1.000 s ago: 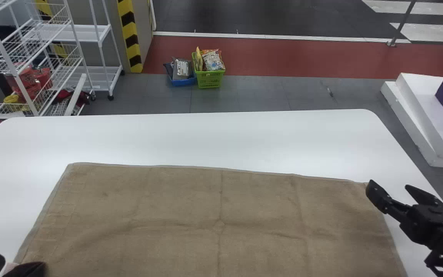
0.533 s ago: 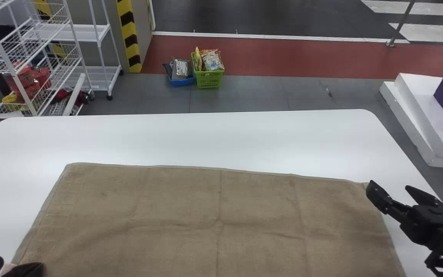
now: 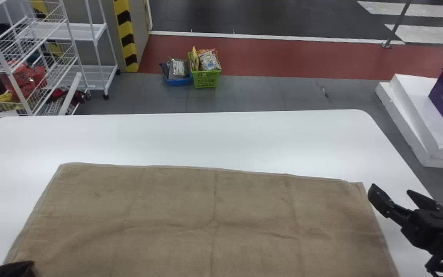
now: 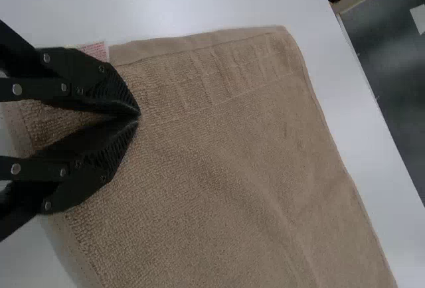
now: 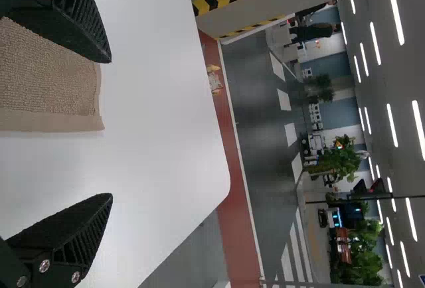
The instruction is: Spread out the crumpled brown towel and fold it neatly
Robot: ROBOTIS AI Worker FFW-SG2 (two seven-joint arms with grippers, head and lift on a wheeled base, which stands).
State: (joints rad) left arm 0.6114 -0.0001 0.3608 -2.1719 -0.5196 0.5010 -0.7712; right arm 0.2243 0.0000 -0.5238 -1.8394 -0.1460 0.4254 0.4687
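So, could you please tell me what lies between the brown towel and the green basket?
Beyond the towel, the head view shows white table, then grey floor.

Beyond the towel (image 3: 190, 215) the table (image 3: 190, 138) is free, the right gripper (image 3: 392, 189) obstructing one side.

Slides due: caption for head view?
Brown towel spread on a white table, right claw open near the towel's far right corner.

White table (image 3: 190, 138) with the brown towel (image 3: 167, 215) spread flat.
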